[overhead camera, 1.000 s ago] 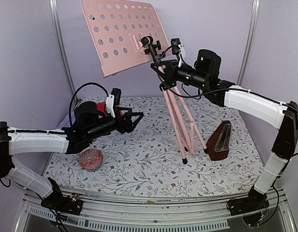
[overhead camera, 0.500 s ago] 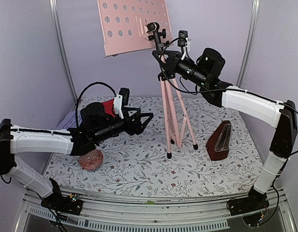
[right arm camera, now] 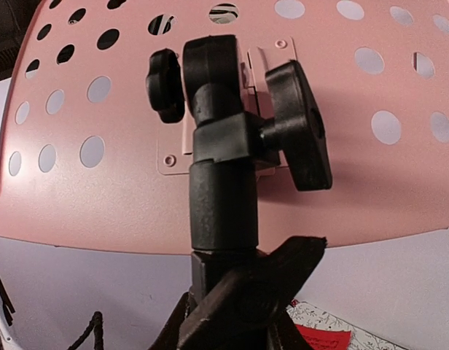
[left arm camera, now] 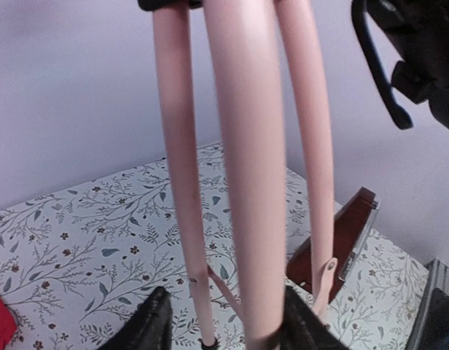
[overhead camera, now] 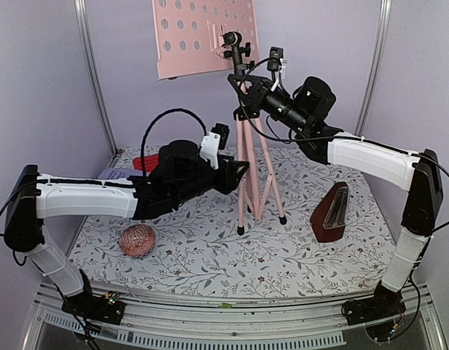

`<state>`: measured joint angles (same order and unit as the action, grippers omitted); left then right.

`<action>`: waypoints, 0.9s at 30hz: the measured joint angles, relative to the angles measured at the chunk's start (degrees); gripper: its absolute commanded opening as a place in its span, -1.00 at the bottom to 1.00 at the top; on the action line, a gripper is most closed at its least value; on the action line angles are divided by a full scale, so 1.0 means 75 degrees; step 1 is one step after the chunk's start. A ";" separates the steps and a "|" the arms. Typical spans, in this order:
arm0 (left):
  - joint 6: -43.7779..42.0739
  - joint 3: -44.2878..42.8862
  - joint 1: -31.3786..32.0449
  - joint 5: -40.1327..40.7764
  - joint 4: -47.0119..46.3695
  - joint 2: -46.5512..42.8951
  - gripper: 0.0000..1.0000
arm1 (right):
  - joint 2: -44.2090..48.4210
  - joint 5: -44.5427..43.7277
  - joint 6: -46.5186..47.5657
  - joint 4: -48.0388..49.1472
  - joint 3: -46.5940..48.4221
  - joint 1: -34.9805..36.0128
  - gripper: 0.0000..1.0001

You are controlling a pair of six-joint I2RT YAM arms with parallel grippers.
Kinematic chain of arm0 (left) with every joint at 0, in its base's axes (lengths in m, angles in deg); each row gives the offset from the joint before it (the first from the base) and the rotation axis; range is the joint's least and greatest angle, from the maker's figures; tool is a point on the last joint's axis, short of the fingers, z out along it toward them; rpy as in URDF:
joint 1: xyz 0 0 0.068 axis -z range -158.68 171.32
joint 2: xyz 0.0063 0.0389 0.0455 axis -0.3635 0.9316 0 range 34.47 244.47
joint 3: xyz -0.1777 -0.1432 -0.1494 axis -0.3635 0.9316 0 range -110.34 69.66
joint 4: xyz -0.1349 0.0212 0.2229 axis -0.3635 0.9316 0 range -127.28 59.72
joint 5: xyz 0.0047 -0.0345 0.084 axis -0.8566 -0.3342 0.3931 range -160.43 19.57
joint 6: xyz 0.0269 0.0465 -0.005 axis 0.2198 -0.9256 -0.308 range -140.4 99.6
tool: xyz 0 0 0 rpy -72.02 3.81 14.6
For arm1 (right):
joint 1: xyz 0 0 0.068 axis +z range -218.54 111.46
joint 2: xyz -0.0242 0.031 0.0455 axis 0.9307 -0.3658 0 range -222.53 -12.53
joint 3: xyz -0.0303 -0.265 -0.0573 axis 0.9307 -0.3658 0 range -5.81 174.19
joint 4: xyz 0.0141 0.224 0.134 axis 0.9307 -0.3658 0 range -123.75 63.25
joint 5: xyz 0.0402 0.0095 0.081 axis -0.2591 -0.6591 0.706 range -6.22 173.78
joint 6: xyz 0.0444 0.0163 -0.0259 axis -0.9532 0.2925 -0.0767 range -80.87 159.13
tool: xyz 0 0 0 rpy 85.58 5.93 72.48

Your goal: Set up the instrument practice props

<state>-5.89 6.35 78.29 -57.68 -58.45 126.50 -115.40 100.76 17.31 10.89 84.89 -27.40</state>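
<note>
The pink music stand (overhead camera: 248, 157) stands upright on its tripod legs at mid table, its perforated desk (overhead camera: 202, 36) high at the back. My right gripper (overhead camera: 244, 98) is shut on the stand's black upper post, seen close in the right wrist view (right arm camera: 246, 292) under the desk (right arm camera: 370, 182). My left gripper (overhead camera: 239, 171) is open, its jaws either side of the pink centre pole (left arm camera: 246, 168) and one leg; it shows in the left wrist view (left arm camera: 228, 324). The dark red-brown metronome (overhead camera: 332, 211) stands right of the stand. Red (overhead camera: 148, 162) and lavender (overhead camera: 115, 173) pages lie at the back left.
A pink-red patterned ball (overhead camera: 138, 240) lies at the front left on the floral cloth (overhead camera: 210, 255). Lavender walls and metal frame posts (overhead camera: 93, 80) close the back and sides. The metronome (left arm camera: 341, 240) sits just to the right of the stand's right leg.
The stand has gone from tilted to upright, its feet shifting left. My left arm has moved right until its open jaws reach round the stand's pole.
</note>
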 measured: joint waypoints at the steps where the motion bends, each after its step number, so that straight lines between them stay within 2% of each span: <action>1: -0.0032 -0.0090 0.0029 0.0140 0.0125 0.0067 -0.63 | 0.0000 0.0003 0.0020 0.0003 0.0000 0.0000 -1.00; 2: -0.0076 -0.0166 0.0047 0.0283 0.0245 0.0122 -0.82 | -0.0003 0.0003 0.0052 0.0006 0.0000 0.0000 -1.00; 4: -0.0169 -0.0277 0.0079 0.0606 0.0501 0.0189 -1.00 | -0.0003 0.0009 0.0128 0.0015 0.0000 0.0003 -1.00; 8: -0.0350 -0.0315 0.0073 0.1411 0.0813 0.0198 -1.00 | -0.0003 0.0044 0.0268 -0.0012 -0.0003 0.0003 -1.00; 12: -0.0662 0.0029 0.0047 0.1760 0.0691 0.0149 -1.00 | 0.0000 0.0216 0.0396 -0.0076 -0.0143 0.0006 -1.00; 21: -0.1008 0.1244 -0.0172 0.1874 0.0224 0.0119 -1.00 | 0.0003 0.0632 0.0758 -0.0935 -0.0571 0.0012 -1.00; 27: -0.1288 0.1699 -0.0201 0.1807 -0.0519 0.0114 -1.00 | 0.0175 0.0962 0.1070 -0.1376 -0.0577 0.0026 -1.00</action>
<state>-15.56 19.09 76.78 -44.12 -62.34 127.35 -114.09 107.97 25.33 0.58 80.56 -27.20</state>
